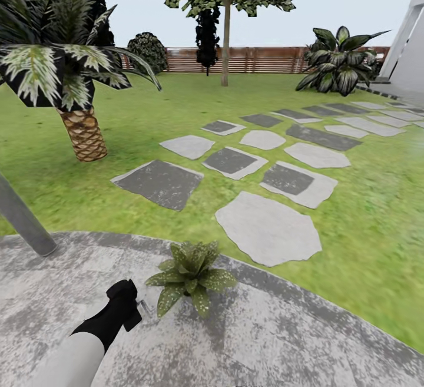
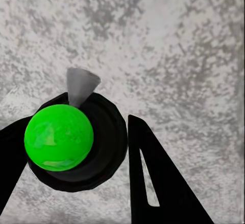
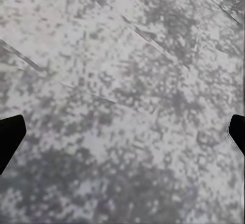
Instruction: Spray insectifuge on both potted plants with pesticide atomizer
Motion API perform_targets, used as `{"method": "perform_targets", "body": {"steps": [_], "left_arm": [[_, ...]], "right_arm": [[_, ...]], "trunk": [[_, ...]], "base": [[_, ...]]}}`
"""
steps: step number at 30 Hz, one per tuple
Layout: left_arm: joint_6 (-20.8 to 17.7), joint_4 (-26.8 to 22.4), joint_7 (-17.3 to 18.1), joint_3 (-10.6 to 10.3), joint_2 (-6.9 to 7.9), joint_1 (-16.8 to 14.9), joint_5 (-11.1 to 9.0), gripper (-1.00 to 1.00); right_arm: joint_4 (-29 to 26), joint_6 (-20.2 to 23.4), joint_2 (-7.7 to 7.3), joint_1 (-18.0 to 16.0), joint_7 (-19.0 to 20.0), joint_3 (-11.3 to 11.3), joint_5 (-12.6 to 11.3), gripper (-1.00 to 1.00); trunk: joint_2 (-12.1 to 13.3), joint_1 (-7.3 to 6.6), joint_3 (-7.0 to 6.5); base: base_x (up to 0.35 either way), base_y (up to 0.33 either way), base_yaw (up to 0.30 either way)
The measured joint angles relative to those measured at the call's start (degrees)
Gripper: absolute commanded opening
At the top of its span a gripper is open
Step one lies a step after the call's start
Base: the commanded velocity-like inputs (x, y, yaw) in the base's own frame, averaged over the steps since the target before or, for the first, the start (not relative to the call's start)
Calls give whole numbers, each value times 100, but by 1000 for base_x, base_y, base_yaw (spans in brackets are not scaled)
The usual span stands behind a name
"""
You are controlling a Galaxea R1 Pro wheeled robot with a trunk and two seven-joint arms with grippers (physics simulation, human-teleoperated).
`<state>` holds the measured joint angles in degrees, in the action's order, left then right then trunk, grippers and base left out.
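Left wrist view: our left gripper (image 2: 81, 147) has its jaws clamped on the pesticide atomizer (image 2: 69, 139), grey nozzle forward. Head view puts it just beside the potted plant (image 1: 189, 276) on the patio (image 1: 294, 340). We should aim over the rosette. Right gripper (image 3: 122, 134) jaws spread, empty.

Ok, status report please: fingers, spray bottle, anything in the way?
Left gripper shut on spray bottle, nozzle toward potted plant. Right gripper open over patio. Nothing between nozzle and plant.
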<state>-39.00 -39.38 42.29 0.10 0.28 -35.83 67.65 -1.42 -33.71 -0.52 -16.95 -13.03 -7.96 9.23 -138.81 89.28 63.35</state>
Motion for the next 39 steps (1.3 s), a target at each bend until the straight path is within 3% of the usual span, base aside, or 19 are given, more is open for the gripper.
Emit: {"method": "perform_targets", "body": {"steps": [33, 35, 38, 39], "left_arm": [[16, 9, 8, -24, -43, 0, -6, -100], [11, 39, 23, -23, -133, 0, -42, -100], [25, 80, 72, -30, -463, -1, -78, -100], [28, 90, 55, -10, -480, -2, -61, -100]], "right_arm": [[-1, 3, 0, 0, 0, 2, 4, 100], [-3, 3, 1, 0, 0, 3, 4, 100], [-11, 0, 0, 2, 13, -4, 2, 100], [-9, -4, -4, 2, 20, -11, 16, 100]], "trunk": [[0, 0, 0], [0, -1, 0], [0, -1, 0], [0, -1, 0]], "base": [[-151, -248, 278], [-15, -17, 167], [-2, -2, 23], [0, 0, 0]]}}
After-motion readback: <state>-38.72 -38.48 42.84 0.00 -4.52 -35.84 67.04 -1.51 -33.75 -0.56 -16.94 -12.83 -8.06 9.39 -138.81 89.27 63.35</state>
